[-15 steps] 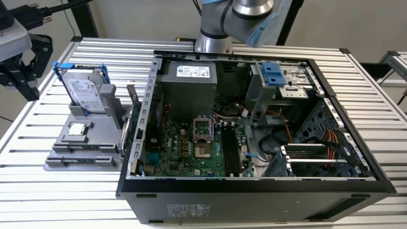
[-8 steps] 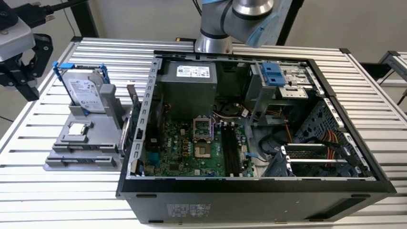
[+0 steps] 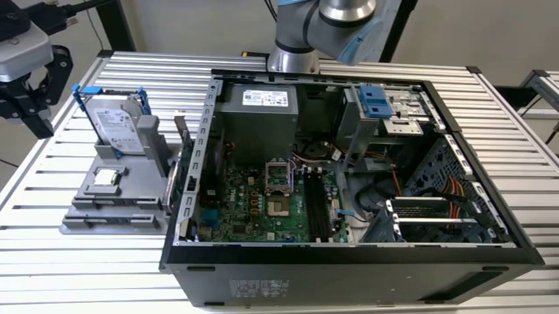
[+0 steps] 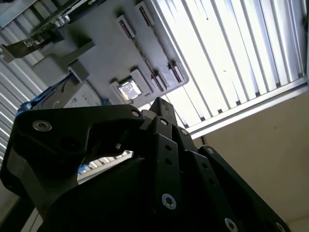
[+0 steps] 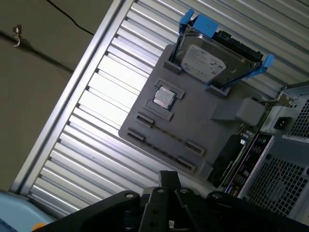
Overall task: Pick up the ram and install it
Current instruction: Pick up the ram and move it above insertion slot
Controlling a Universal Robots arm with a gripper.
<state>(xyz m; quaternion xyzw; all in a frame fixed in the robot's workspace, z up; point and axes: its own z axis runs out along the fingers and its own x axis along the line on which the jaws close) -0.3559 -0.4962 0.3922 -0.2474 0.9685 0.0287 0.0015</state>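
Gripper hovered at 10 o'clock of grey fixture; claw state: closed. Ram sat in grey fixture, untouched.

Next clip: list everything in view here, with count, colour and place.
slatted metal table: one, silver, under everything
open computer case: one, black, mid-table
flat plastic tray: one, grey, exterior view's left of case
boxy framed hard drive: one, silver and blue, upright on tray
small square chip: one, silver, in tray recess
slim ram sticks: two, dark, on edge in long holders at tray's front
robot arm: one, silver-blue, behind case
hand: one, black, exterior view's left, apart from ram sticks
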